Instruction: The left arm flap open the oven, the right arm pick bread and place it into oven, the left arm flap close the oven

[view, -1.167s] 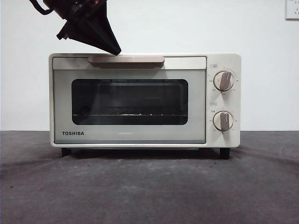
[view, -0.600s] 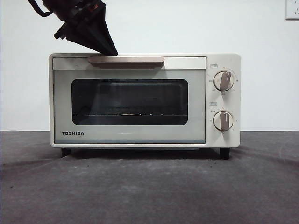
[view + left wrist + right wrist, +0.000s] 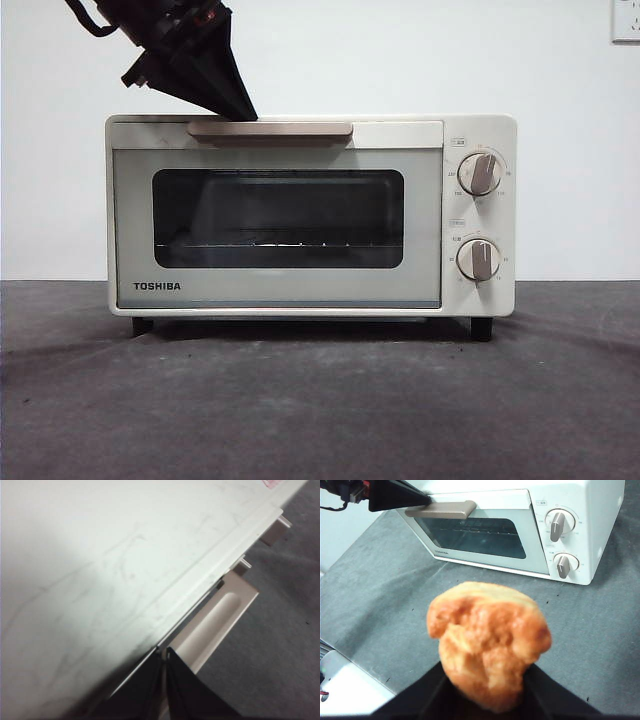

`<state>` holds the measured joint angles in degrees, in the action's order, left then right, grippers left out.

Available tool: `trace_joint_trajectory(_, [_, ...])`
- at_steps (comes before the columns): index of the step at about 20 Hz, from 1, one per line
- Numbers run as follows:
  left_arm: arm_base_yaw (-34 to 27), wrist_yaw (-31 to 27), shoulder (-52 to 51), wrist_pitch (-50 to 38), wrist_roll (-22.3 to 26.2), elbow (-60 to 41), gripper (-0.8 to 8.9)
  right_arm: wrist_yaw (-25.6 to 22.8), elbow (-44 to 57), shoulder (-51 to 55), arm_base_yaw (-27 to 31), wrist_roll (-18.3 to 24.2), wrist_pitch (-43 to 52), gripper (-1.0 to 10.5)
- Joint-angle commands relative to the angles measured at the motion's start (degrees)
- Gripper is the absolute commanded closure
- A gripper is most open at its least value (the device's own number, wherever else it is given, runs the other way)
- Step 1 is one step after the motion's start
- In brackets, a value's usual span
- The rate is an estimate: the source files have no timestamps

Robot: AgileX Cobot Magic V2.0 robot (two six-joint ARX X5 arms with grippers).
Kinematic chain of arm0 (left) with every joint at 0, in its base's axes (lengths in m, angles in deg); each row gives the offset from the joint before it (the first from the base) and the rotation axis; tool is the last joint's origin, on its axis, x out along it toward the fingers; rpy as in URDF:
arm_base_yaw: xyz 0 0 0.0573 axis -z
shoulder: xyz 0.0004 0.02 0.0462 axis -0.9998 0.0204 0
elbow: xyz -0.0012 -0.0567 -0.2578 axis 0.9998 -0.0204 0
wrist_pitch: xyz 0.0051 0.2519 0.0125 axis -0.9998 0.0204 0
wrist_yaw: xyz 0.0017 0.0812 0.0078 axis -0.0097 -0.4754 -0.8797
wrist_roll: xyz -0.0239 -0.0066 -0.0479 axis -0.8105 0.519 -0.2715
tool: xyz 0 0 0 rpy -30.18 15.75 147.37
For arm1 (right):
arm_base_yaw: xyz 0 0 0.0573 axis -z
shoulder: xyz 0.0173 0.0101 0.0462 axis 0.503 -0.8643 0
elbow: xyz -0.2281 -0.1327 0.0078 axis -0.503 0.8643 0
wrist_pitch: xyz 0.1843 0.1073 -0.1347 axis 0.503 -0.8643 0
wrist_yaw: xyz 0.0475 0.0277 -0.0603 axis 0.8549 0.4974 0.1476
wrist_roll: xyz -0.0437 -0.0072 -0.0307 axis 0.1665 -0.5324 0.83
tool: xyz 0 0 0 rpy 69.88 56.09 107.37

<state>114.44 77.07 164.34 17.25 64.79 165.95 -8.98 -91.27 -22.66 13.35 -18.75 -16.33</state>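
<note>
Pinching the crusty golden bread (image 3: pixel 489 642) between its jaws well short of the TOSHIBA toaster oven (image 3: pixel 310 215), the right gripper (image 3: pixel 487 690) holds something light and crushable, while the left gripper (image 3: pixel 240 108), jaws pressed together, noses behind the stiff beige handle (image 3: pixel 270 128), the place to pull.

A plain white wall (image 3: pixel 560 60) is seen behind, with a wall plate (image 3: pixel 626 20) set high in one corner. The table (image 3: pixel 320 400) is covered in dark grey cloth.
</note>
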Motion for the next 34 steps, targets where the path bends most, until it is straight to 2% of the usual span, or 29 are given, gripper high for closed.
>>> trace_joint_trajectory(1, [1.09,-0.31,1.68,3.5,1.16,0.09,7.98,0.07,-0.33,-0.11,-0.28,-0.39,0.55,8.1])
trace_joint_trajectory(7, [2.71,-1.36,1.68,9.01,2.78,0.07,7.98,0.07,-0.33,-0.11,-0.28,-0.39,0.52,8.1])
trace_joint_trajectory(15, [4.48,-1.62,0.83,12.68,2.56,-0.28,7.98,0.07,-0.33,-0.11,-0.28,-0.39,0.26,8.1])
trace_joint_trajectory(17, [5.01,-3.17,0.22,12.63,2.47,-0.92,7.98,0.07,-0.33,-0.11,-0.28,-0.39,0.26,8.1])
trace_joint_trajectory(23, [5.79,-4.55,-1.88,11.37,2.05,-4.17,7.98,0.04,-0.33,-0.11,-0.28,-0.35,0.26,8.1])
trace_joint_trajectory(34, [6.97,-5.62,-9.88,0.17,-4.35,-19.56,7.98,0.07,-0.33,-0.11,-0.28,-0.31,0.26,8.1])
